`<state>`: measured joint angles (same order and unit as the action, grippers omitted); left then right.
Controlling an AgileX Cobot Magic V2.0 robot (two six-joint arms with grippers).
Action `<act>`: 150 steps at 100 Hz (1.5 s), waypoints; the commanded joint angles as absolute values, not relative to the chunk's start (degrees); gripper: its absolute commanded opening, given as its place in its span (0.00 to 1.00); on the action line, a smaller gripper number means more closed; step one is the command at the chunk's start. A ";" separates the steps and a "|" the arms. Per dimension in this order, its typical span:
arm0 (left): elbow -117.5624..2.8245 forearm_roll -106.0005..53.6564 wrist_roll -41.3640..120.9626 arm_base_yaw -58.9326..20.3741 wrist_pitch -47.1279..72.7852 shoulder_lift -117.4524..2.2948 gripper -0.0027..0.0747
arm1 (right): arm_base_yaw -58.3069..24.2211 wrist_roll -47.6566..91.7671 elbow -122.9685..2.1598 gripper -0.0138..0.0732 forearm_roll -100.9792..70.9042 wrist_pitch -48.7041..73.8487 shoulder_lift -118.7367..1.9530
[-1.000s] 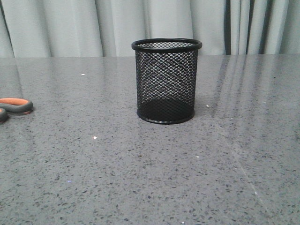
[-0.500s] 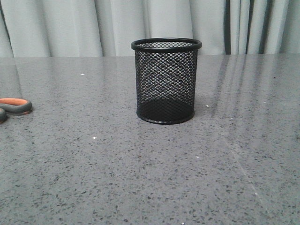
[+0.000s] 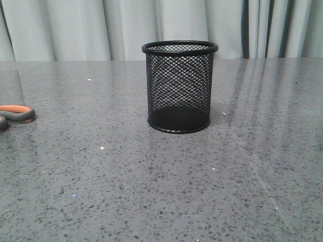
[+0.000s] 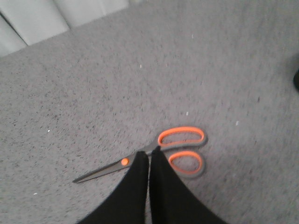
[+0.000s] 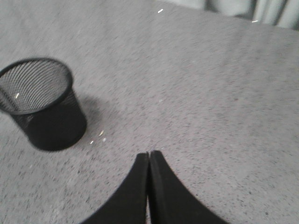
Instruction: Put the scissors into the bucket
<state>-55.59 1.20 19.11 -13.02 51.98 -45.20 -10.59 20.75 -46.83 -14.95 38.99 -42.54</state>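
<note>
2 grippers, left and right, are both closed and empty, so you're at the reach step: open the left one over the scissors lying flat well left of the upright bucket.

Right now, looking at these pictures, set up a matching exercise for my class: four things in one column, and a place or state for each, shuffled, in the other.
1. scissors
2. bucket
3. left gripper
4. right gripper

A. shut above bare tabletop
B. upright, mid-table
C. flat, at the table's left edge
D. shut above the scissors

Pairs: 1-C, 2-B, 3-D, 4-A
</note>
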 commanded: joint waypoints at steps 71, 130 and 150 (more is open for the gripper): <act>-67.64 4.90 53.10 -19.30 69.19 -72.14 0.42 | -15.22 23.12 -55.28 0.59 -11.66 44.28 -48.86; -67.64 6.92 59.27 -19.00 69.27 -73.64 0.33 | -15.47 23.45 -55.28 0.59 -11.66 41.46 -48.95; -67.64 2.21 65.71 -18.65 71.25 -73.64 0.40 | -15.47 23.57 -55.28 0.59 -11.66 41.68 -48.95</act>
<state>-65.78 2.57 64.36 -18.88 70.51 -75.28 -15.44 22.94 -53.21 -11.65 45.55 -49.03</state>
